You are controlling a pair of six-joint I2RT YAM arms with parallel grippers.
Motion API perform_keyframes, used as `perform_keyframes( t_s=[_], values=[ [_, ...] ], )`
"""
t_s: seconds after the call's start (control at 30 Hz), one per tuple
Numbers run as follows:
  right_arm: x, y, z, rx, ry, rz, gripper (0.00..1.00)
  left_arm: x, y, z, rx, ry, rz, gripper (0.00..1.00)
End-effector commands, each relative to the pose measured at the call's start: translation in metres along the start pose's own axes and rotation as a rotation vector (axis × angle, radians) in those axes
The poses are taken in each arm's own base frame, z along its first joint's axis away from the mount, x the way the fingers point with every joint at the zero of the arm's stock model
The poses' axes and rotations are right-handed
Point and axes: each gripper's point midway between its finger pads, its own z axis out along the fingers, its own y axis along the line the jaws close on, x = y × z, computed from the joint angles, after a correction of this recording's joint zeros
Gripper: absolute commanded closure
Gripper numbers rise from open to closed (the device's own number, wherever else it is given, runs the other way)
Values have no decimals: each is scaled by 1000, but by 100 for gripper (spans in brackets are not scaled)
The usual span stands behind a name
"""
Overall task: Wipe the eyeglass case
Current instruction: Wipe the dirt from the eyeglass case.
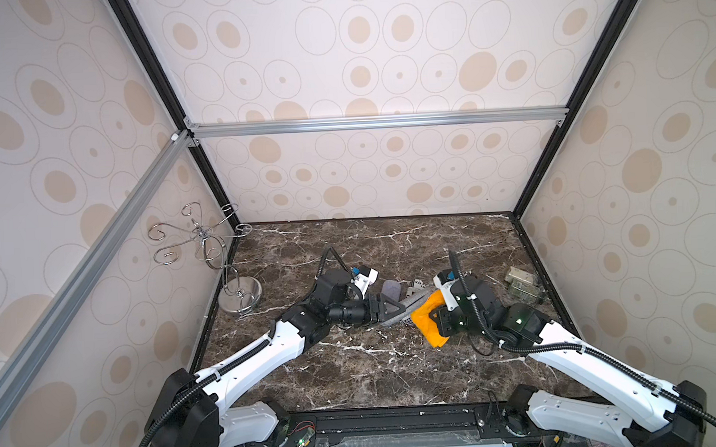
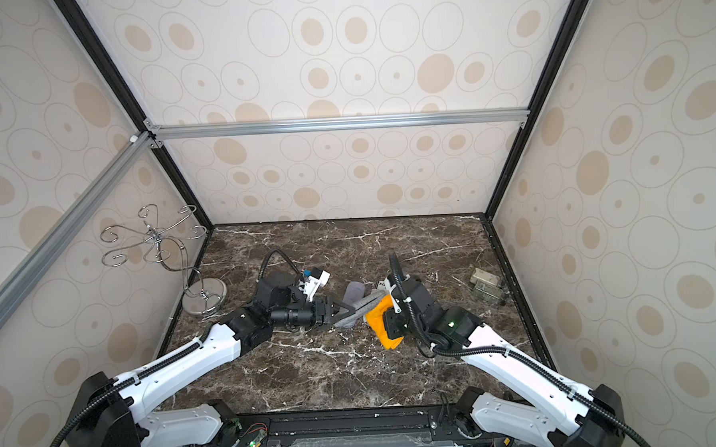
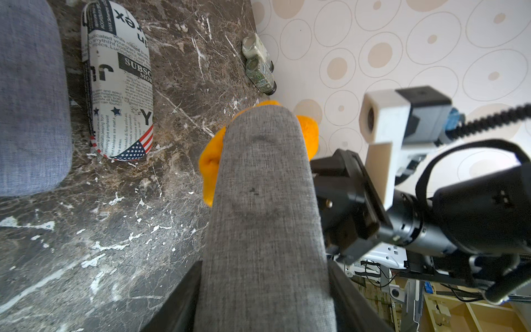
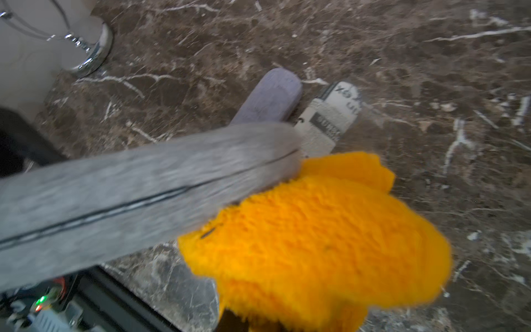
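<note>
The grey fabric eyeglass case [image 3: 264, 201] is held lifted over the marble table, and my left gripper [image 3: 264, 301] is shut on its near end with a black finger on each side. In both top views the case [image 1: 411, 304] [image 2: 362, 307] points from the left gripper [image 1: 393, 312] toward the right arm. An orange fluffy cloth [image 4: 316, 235] is bunched in my right gripper [image 4: 258, 322], which is shut on it and mostly hidden by it. The cloth [image 1: 429, 319] presses against the far tip of the case [image 4: 143, 186].
A blue-grey case [image 1: 391, 289] and a newspaper-print case [image 1: 417, 286] lie on the table just behind the held one. Two small jars [image 1: 523, 286] sit by the right wall. A chrome hook stand [image 1: 239, 296] stands at the left wall.
</note>
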Motion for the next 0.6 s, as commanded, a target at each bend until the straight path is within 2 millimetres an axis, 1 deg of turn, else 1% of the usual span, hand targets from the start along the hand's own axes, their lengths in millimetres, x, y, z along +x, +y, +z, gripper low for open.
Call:
perform_keyframes(
  t_s=[0.0, 0.07, 0.1, 0.13, 0.27, 0.47, 0.57],
  values=[
    [-23, 48, -15, -148, -99, -62, 100, -9, -30, -2, 77, -3, 73, 77],
    [-21, 65, -16, -204, -96, -84, 100, -8, -29, -1, 75, 1, 75, 77],
    [-21, 68, -16, -213, -94, -84, 100, -8, -28, 0, 73, 3, 76, 77],
    [-22, 66, -15, -202, -98, -78, 100, -8, -27, 0, 70, 4, 77, 77],
    [-27, 31, -15, -42, -130, -44, 100, -4, -24, -2, 55, 10, 85, 77],
    [-29, -26, -15, 112, -106, 58, 100, -2, -19, -1, 52, 14, 83, 78],
    [-31, -50, -15, 158, -98, 122, 100, -1, -19, -1, 53, 19, 87, 78]
  ],
)
